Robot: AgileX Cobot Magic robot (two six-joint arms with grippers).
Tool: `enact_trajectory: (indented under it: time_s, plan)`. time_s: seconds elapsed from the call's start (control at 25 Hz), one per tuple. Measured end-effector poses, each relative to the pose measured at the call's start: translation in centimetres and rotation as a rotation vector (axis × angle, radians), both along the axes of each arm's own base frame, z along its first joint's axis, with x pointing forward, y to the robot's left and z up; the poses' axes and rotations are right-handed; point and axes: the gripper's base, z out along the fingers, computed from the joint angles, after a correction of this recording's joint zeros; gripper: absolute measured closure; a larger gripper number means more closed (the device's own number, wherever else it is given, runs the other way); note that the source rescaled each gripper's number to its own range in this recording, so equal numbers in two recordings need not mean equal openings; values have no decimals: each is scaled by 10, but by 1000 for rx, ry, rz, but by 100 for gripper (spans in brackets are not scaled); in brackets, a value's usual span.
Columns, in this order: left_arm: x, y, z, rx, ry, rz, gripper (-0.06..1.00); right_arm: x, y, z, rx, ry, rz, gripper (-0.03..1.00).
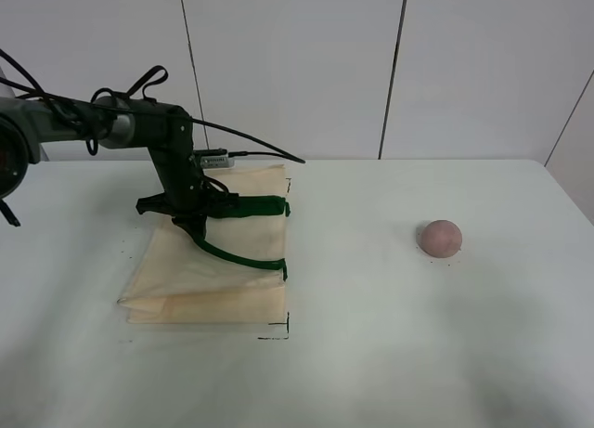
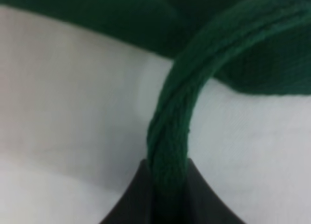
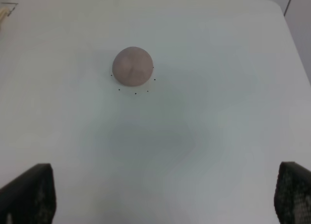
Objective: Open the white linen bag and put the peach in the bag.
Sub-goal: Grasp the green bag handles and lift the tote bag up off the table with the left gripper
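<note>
The white linen bag (image 1: pixel 209 270) lies flat on the left of the table, its dark green strap handles (image 1: pixel 243 256) on top. My left gripper (image 1: pixel 192 226) points down over the bag's upper middle. In the left wrist view it (image 2: pixel 170 199) is shut on a green strap (image 2: pixel 180 117), which rises between the jaws above the cream cloth (image 2: pixel 73 97). The peach (image 1: pixel 440 238) sits alone on the table to the right. My right gripper (image 3: pixel 165 195) is open and empty, well short of the peach (image 3: pixel 132 65). It does not show in the high view.
The white table (image 1: pixel 371 354) runs to a panelled wall (image 1: pixel 297 66) at the back. Black cables (image 1: pixel 251 140) trail from the left arm above the bag. A black corner mark (image 1: pixel 276 335) lies by the bag's near right corner. The table's right edge (image 3: pixel 291 34) is beyond the peach.
</note>
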Motion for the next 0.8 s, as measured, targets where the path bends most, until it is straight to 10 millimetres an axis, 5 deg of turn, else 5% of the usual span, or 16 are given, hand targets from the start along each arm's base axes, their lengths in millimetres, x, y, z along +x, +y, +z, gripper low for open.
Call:
enact_trajectory:
  time_s: [0.08, 0.44, 0.6, 0.8]
  plan:
    - [2, 0, 20, 1, -13, -7, 94, 0, 0, 0, 0, 0, 0, -3]
    - [-1, 1, 176, -33, -257, -135, 94, 0, 0, 0, 0, 0, 0, -3]
    - [-8, 3, 223, -35, -370, -203, 94, 0, 0, 0, 0, 0, 0, -3]
    - [-24, 6, 259, -65, -455, -223, 94, 0, 0, 0, 0, 0, 0, -3]
